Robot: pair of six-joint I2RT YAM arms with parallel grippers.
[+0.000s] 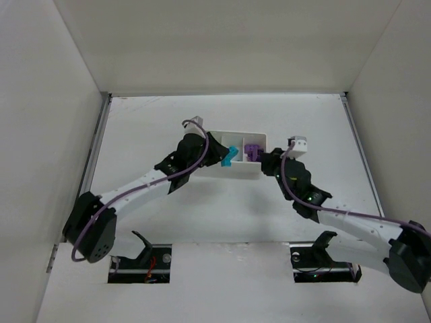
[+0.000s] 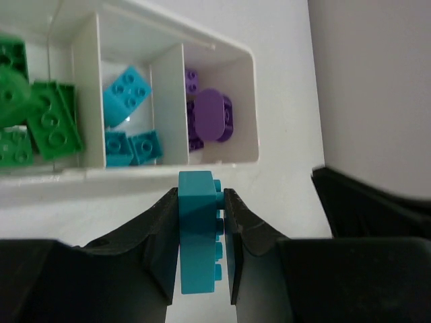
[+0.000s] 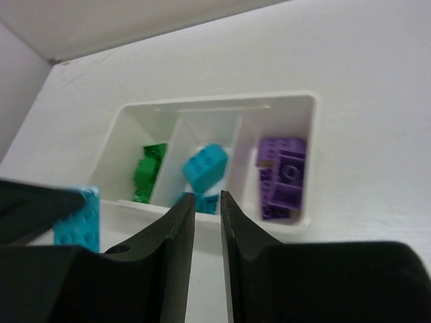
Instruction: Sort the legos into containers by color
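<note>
My left claw [image 2: 201,200] pinches one teal brick [image 2: 197,239], studs against one finger and the underside against the other. It sits at the tray's [image 2: 250,101] near wall, close to the middle compartment. Height over the tray is unclear. My right claw [image 3: 207,202] is partly open and empty, near the purple end.

Tray contents: green bricks [image 2: 40,121] at one end, teal bricks [image 2: 126,94] in the middle, purple bricks [image 2: 212,114] at the other end.

The brick looks light, rigid and slick-sided, and not fragile. Studs give uneven contact, so it may pivot. A hold on two flat side walls at mid-length seems safer. It should drop cleanly on release.
</note>
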